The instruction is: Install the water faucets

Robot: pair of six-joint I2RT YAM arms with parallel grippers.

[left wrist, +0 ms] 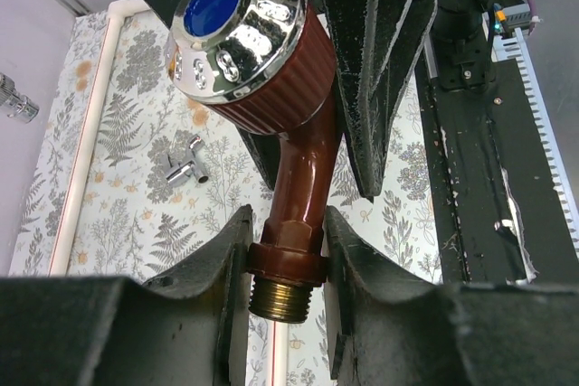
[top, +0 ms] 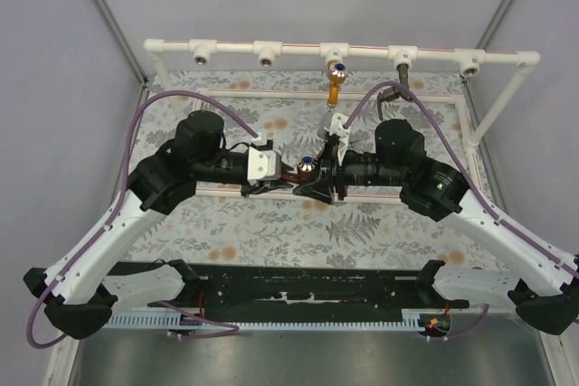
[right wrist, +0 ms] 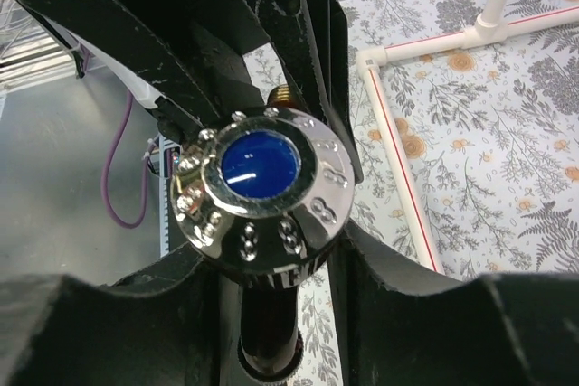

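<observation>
Item under handling: one reddish-brown faucet [left wrist: 303,160], glossy ribbed body, bent neck, brass threaded end, chrome knob with blue cap; it sits at the centre of the top view, above the fern-print mat [top: 271,232]; left gripper [left wrist: 288,259] clenched on its hex collar; right gripper [right wrist: 280,250] parted, straddling the stem beneath the knob, gaps visible either side. The white pipe frame [top: 271,45] spans the upper part of the top view, five T-fittings counted; one golden-orange faucet [top: 336,86] hangs from the third from the left; one dark grey faucet [top: 403,79] from the fourth. One silver faucet [left wrist: 185,164] lies on the mat, centre left of the left wrist view; the golden-orange faucet's chrome knob at that view's left edge, partly cut off.
</observation>
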